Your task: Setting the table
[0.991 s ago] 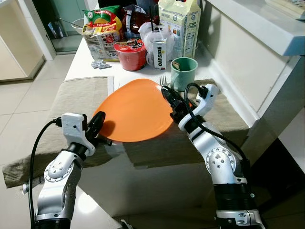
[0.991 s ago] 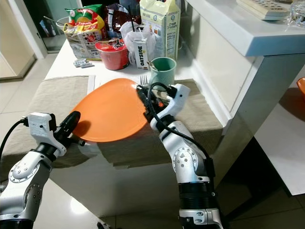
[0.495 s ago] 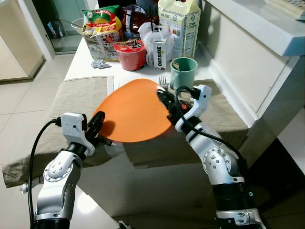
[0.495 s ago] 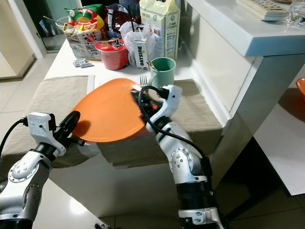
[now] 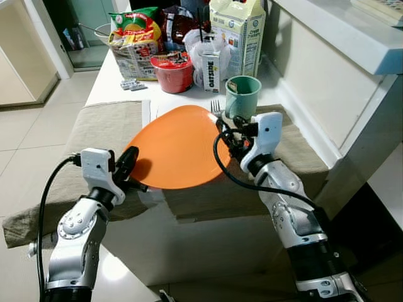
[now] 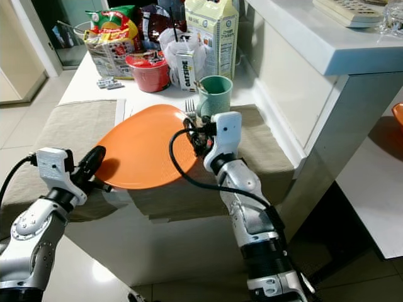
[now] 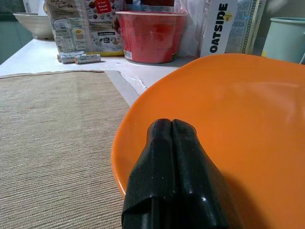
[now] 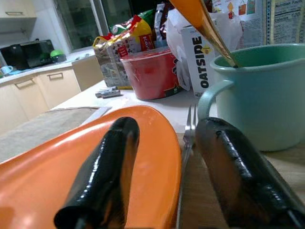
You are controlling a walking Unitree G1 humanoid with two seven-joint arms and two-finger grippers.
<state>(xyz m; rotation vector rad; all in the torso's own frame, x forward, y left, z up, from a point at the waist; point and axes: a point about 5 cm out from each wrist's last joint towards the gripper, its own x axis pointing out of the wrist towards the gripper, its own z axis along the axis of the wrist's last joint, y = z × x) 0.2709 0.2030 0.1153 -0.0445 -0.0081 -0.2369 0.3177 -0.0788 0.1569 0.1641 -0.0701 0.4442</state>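
An orange plate (image 5: 179, 148) lies over the beige table mat (image 5: 101, 132), its near edge reaching the table's front. My left gripper (image 5: 130, 163) is shut, and its fingers (image 7: 167, 143) rest together on the plate's near-left rim with nothing seen between them. My right gripper (image 5: 228, 135) is open at the plate's right rim. One finger (image 8: 102, 171) lies over the plate and the other (image 8: 238, 171) is beside it, above the mat. A fork (image 8: 187, 143) lies just past the rim, next to a green cup (image 5: 243, 95).
Behind the plate stand a red bowl (image 5: 171, 70), an Oatside carton (image 5: 212, 70), a tall milk carton (image 5: 238, 31) and snack bags (image 5: 133, 34). Two batteries (image 5: 133, 85) lie on the white tabletop. A white counter (image 5: 340, 38) walls off the right side.
My right wrist has swung right toward the cup and turned, so its fingers now straddle the plate's right rim. The plate and my left gripper have hardly moved.
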